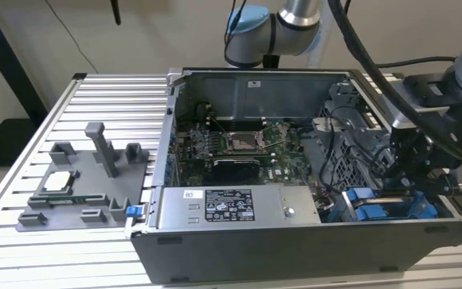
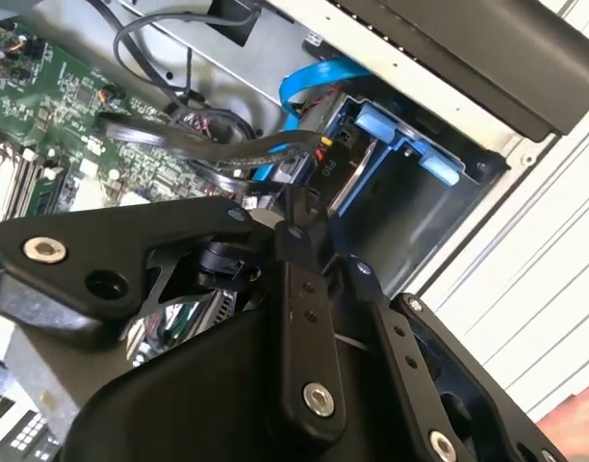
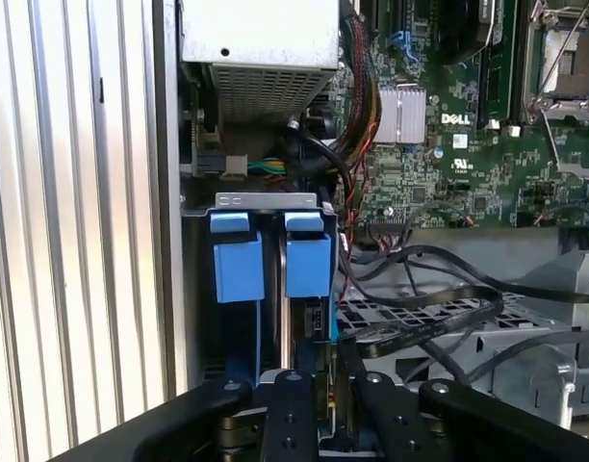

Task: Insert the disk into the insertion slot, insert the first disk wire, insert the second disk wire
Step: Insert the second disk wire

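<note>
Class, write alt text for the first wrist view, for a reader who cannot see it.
A black gripper reaches into an open computer case, its fingers open at the grey drive bay with two blue plastic tabs. Black cables loop beside it, with a green circuit board beyond.

Bright blue fittings [image 3: 239, 267] (plastic tabs [image 3: 439, 164], seemingly) on grey insertion slot [image 3: 266, 202].
</note>
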Controlling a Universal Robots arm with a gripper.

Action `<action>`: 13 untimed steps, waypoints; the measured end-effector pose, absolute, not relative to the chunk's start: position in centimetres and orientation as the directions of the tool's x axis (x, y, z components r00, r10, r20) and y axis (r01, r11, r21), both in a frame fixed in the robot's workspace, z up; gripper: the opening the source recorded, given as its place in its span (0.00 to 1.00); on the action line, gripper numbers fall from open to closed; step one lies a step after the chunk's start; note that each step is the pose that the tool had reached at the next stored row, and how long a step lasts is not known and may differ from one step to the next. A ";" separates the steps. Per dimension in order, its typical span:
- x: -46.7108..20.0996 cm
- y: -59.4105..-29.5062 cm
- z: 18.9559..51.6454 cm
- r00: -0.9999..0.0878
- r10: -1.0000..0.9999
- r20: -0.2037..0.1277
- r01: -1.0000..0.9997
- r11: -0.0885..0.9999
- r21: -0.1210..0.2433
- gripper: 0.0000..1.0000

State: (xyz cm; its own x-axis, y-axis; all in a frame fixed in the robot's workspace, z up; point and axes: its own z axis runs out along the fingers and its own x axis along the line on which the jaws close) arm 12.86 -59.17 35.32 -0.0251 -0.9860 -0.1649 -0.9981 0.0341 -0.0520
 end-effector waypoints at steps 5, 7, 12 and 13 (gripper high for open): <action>12.9 -59.2 36.8 -0.026 -0.986 -0.165 -0.998 0.034 -0.050 1.00; 12.9 -59.2 37.4 -0.026 -0.986 -0.165 -0.998 0.034 -0.048 1.00; 12.9 -59.2 38.7 -0.027 -0.986 -0.165 -0.998 0.034 -0.044 1.00; 12.9 -59.2 38.9 -0.027 -0.986 -0.165 -0.998 0.034 -0.043 1.00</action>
